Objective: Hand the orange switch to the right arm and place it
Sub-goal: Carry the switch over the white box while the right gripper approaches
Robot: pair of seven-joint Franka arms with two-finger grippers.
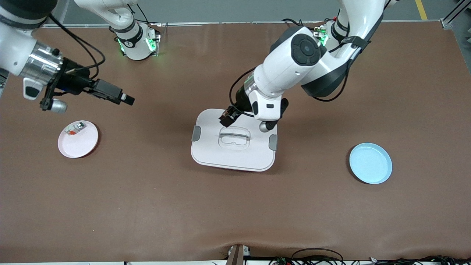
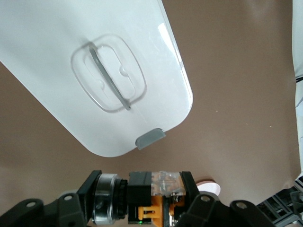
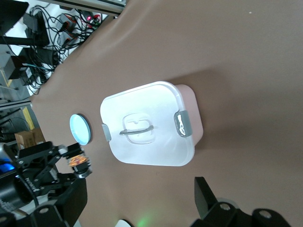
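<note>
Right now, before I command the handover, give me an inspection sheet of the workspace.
Surface: brown table, bare toward the front camera.
Job's things: orange switch clamped in the left tool, over the lidded white box.
Clutter: pink plate with a white-grey piece at the right arm's end; blue plate at the left arm's end.
Grippers: left tool shut on the switch; right tool open, moving up near the pink plate.
Cables: black leads along the right arm; loose wires at the table's near edge.
Surroundings: grey floor past the bases.
</note>
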